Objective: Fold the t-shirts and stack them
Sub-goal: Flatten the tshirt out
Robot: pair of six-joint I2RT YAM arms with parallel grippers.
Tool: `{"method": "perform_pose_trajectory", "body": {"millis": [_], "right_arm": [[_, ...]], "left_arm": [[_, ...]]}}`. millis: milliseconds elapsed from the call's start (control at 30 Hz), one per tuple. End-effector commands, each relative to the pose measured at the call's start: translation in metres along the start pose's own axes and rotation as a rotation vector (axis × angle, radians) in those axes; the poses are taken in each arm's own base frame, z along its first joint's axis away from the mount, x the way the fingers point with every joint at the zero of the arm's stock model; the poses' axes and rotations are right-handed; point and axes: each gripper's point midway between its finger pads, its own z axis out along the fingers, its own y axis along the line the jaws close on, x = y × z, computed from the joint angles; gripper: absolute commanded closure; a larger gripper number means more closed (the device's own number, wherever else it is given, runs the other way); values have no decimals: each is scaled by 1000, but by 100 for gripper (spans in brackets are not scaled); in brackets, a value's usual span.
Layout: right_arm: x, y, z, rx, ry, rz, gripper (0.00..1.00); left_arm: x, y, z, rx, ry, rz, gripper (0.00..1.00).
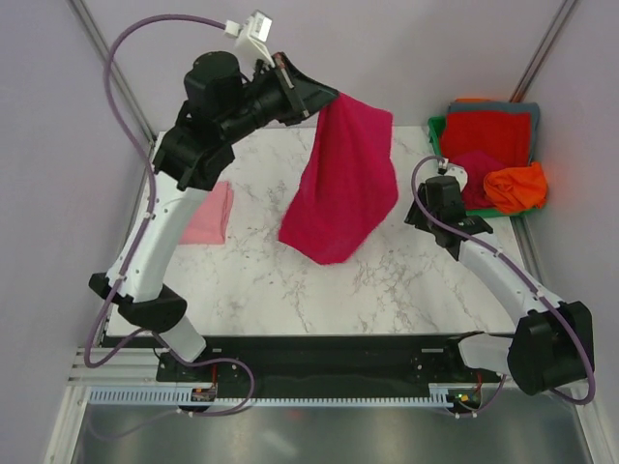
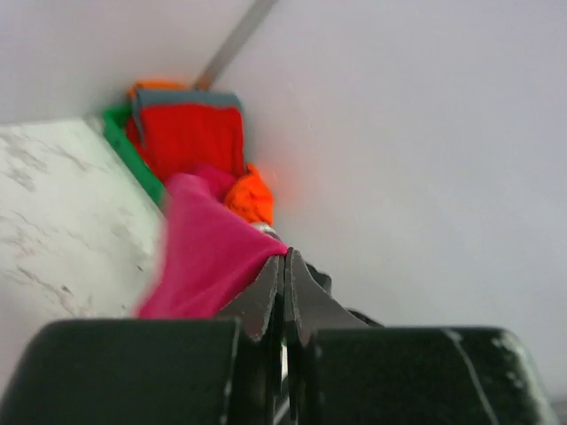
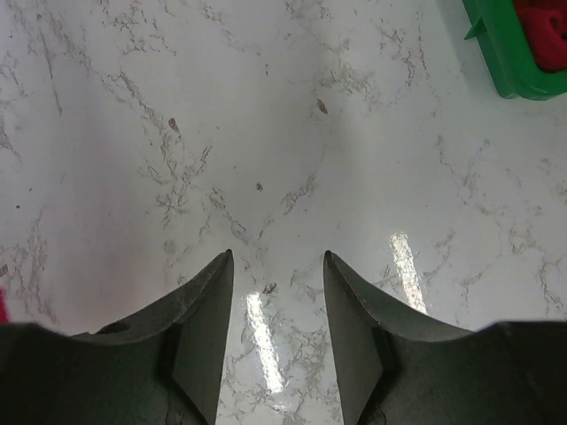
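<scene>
Left end effector (image 1: 327, 97) clamping shut on crimson t-shirt (image 1: 343, 184), cloth hanging beneath it, hem above desk (image 1: 406, 280). Right end effector (image 3: 276, 266) gaping, gripping nothing. Light pink t-shirt (image 1: 210, 215) lying folded, left of left end effector. More t-shirts (image 1: 488, 140) sitting in green bin (image 1: 437, 128) beside right end effector. Most folding remaining.

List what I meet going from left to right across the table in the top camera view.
pink folded shirt → crimson shirt, hanging from the left gripper → green bin holding more shirts
</scene>
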Motion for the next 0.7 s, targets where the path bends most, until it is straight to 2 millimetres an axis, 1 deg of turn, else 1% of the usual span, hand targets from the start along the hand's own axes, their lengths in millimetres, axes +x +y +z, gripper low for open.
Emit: {"method": "perform_pose_trajectory", "body": {"millis": [0,33,67,100,133,167,200,233,267,300,333,367,400,433,467,500,533,567,600,633,667], "right_arm": [[-13,2,-6,-24,-53,38,47],[-14,0,-6,-20,-55,42,47],[-15,0,-8,-23,-61,42,47],[-16,-3,-8,-14,-66,50,47],[-16,-4,-8,-13,-66,51,47],[-18,-4,-10,-17,-72,55,46],[-20,-6,-11,-15,-78,60,46],[-20,-7,-12,-14,-80,61,46],[-20,-7,-13,-15,-84,63,46],[-21,-7,-14,-16,-85,64,46],[-22,-8,-14,-16,-87,64,45],[-21,-9,-14,-16,-86,61,45],[-22,-9,-14,-18,-86,59,45],[-20,-6,-13,-30,-77,55,45],[-19,-5,-13,-36,-70,43,45],[-18,-4,-12,-47,-61,34,45],[-15,0,-12,-67,-44,23,45],[-14,3,-12,-80,-31,1,45],[-14,6,-13,-96,-20,-15,45],[-9,6,-14,-96,8,-30,45],[-11,9,-16,-112,19,-43,46]], "left_arm": [[-71,-11,-55,-61,-258,-4,98],[-71,5,-60,-107,-265,-6,98],[-58,51,-55,-216,-234,-37,98],[-55,62,-66,-241,-236,-51,98],[-45,82,-67,-280,-214,-72,98],[-17,125,-60,-350,-155,-101,98],[-7,132,-68,-363,-153,-98,98],[5,147,-69,-389,-144,-93,98],[38,181,-64,-440,-102,-112,98],[49,192,-65,-451,-107,-118,98],[84,219,-68,-493,-60,-143,96],[94,230,-66,-506,-52,-148,94],[99,239,-64,-517,-63,-147,91],[108,251,-62,-541,-47,-151,88],[123,268,-58,-578,-7,-149,85],[130,278,-55,-601,20,-147,66],[135,284,-54,-621,46,-141,54],[136,291,-48,-646,64,-143,44],[138,292,-47,-652,84,-139,42],[140,290,-47,-645,111,-115,41],[141,285,-46,-626,121,-104,39]]}}
